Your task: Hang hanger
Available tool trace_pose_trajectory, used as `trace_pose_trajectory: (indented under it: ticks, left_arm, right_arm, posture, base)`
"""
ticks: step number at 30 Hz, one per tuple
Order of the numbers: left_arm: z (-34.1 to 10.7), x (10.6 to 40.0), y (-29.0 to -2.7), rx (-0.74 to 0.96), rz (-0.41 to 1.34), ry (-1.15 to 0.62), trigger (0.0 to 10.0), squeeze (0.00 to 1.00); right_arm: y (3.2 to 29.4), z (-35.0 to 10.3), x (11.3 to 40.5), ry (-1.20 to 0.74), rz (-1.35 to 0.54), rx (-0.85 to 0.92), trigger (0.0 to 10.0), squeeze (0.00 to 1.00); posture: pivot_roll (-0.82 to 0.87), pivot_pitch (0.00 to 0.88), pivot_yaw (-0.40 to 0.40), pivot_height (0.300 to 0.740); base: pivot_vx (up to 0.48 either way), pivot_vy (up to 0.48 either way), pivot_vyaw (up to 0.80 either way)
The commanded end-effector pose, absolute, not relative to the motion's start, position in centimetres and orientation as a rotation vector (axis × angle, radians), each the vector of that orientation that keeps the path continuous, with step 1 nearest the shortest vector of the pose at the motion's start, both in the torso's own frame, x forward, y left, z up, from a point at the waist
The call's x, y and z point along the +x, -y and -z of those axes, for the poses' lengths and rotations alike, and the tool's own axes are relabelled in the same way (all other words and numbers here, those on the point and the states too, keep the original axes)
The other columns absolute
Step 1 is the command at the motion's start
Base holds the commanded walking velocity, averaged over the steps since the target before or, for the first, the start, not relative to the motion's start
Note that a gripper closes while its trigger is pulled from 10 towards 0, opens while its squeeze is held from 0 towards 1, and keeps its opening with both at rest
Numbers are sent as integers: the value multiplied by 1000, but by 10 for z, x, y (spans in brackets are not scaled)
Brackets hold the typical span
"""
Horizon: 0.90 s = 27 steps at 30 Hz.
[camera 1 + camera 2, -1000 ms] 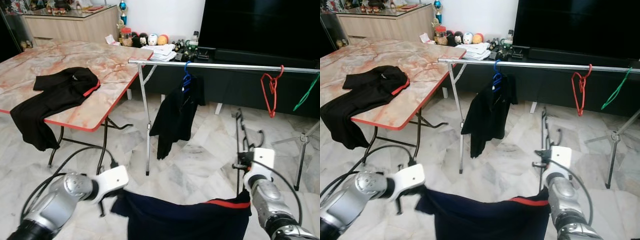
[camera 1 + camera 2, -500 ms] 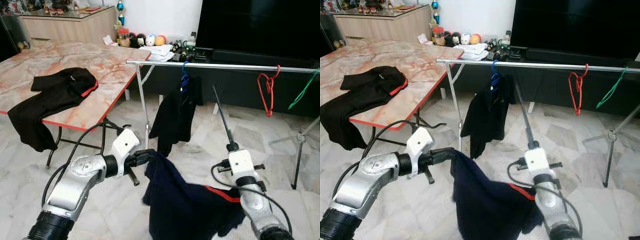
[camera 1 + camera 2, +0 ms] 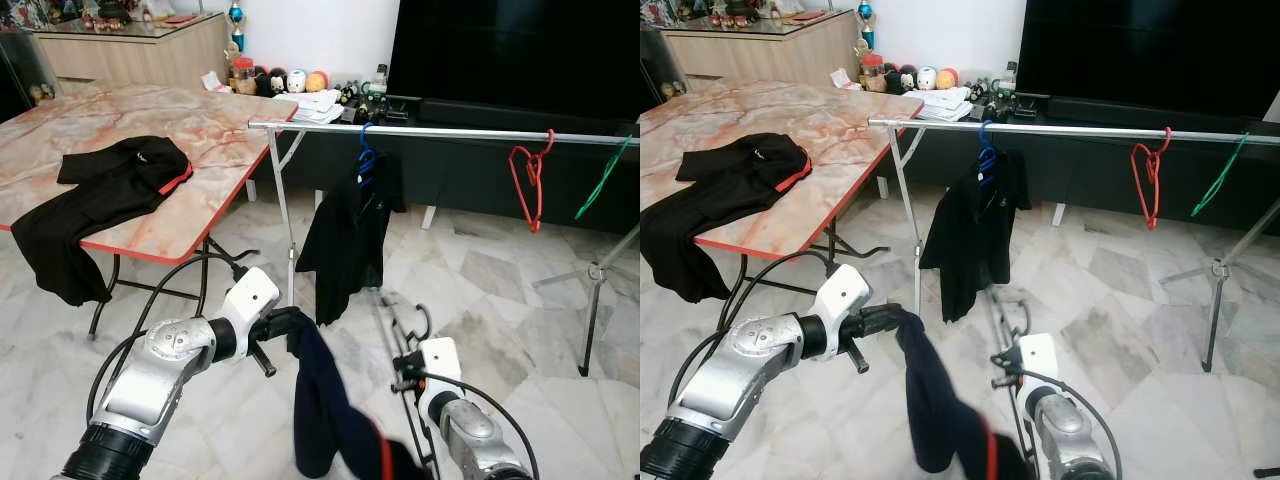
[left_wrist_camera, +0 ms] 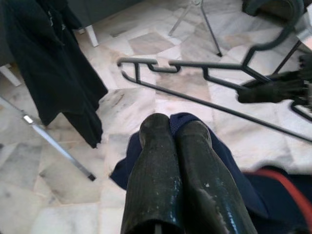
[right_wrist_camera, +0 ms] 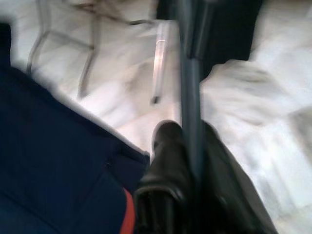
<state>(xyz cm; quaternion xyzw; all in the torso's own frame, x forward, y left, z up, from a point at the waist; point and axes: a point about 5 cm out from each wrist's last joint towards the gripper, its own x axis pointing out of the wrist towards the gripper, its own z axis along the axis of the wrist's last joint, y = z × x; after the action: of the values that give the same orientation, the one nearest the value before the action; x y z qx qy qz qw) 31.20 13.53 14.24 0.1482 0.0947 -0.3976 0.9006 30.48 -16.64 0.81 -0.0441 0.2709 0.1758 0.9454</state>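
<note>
My left gripper (image 3: 283,322) is shut on an edge of a navy shirt (image 3: 322,415) with red trim, which hangs down from it in a narrow fold. In the left wrist view the fingertips (image 4: 158,127) press together over the navy cloth (image 4: 220,155). My right gripper (image 3: 403,372), low at centre right, is shut on a dark hanger (image 3: 392,318) whose bar runs through the fingers (image 5: 165,146). Its hook points up by the white wrist. The hanger lies beside the shirt, not inside it. The steel rack rail (image 3: 450,131) crosses ahead.
On the rail hang a blue hanger (image 3: 366,158) with a black shirt (image 3: 345,235), a red hanger (image 3: 528,185) and a green hanger (image 3: 604,180). A marble folding table (image 3: 200,130) at left carries a black garment (image 3: 105,195). A TV cabinet stands behind the rack.
The right gripper has come down and the hanger has swung from pointing up at the rail to low beside the shirt. The shirt now hangs narrower from the left gripper.
</note>
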Motion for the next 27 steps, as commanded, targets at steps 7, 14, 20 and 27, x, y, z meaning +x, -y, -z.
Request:
trace_pose_trajectory:
  ticks: [7,14,20,27]
  left_arm:
    - [-134,312,-132,341,809,-199,10000,0]
    - [-134,318,-140,379,722,-173,10000,0]
    - [-126,321,-150,219,486,-108,10000,0]
    - [-107,311,-179,-39,140,-60,10000,0]
  right_arm:
    - [183,-4,300,-677,-437,-212,10000,0]
    - [197,-19,313,-558,-197,-114,10000,0]
    - [193,-13,307,-482,-43,220,10000,0]
    - [202,24,267,-558,146,344,10000,0]
  posture:
    - [118,34,-19,740]
    - [116,32,-16,740]
    - [96,24,-1,740]
    - [89,26,5,740]
  base:
    - [0,0,0]
    - [0,0,0]
    - [0,0,0]
    - [0,0,0]
